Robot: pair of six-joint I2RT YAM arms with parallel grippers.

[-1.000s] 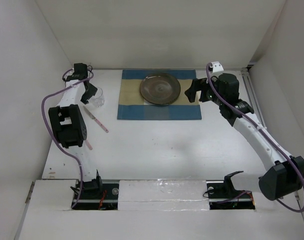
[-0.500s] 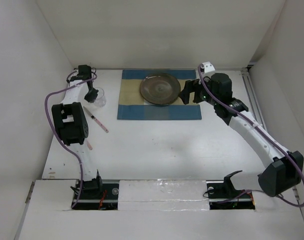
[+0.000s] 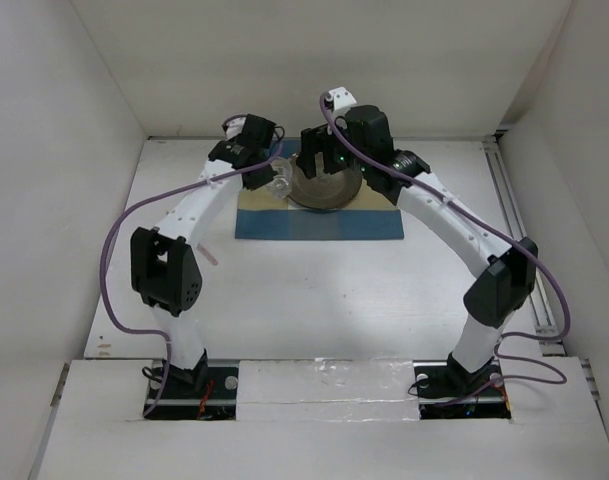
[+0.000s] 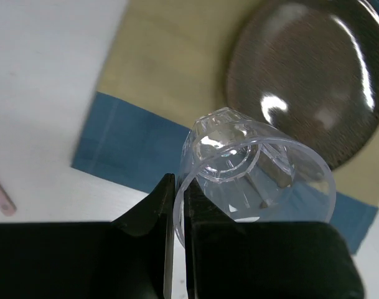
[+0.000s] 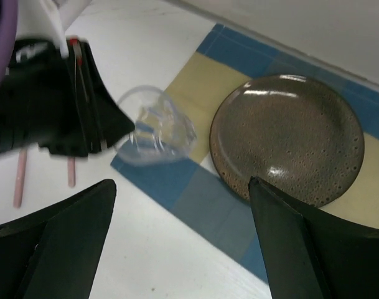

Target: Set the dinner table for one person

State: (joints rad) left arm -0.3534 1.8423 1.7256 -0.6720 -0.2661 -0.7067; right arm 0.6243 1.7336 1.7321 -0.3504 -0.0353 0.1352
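On the white dinner table (image 3: pixel 314 290) lies a blue-and-tan placemat (image 3: pixel 329 225) with a dark brown plate (image 3: pixel 329 185) on it. My left gripper (image 3: pixel 267 172) is shut on the rim of a clear plastic cup (image 4: pixel 257 168), one finger inside the wall and one outside. The cup (image 5: pixel 158 134) hangs tilted over the mat's left part, just left of the plate (image 5: pixel 289 137). My right gripper (image 5: pixel 183 212) stands open above the plate, close to the cup, with nothing between its fingers (image 5: pixel 65 243).
Two pink utensils (image 5: pixel 18 180) lie on the white top to the left of the mat; one end shows past the left arm (image 3: pixel 208 256). White walls close in the back and both sides. A rail (image 3: pixel 529 250) runs along the right edge.
The left gripper shut on the cup and carried it from the table's left side to the placemat. The right arm swung left from the mat's right side to above the plate.
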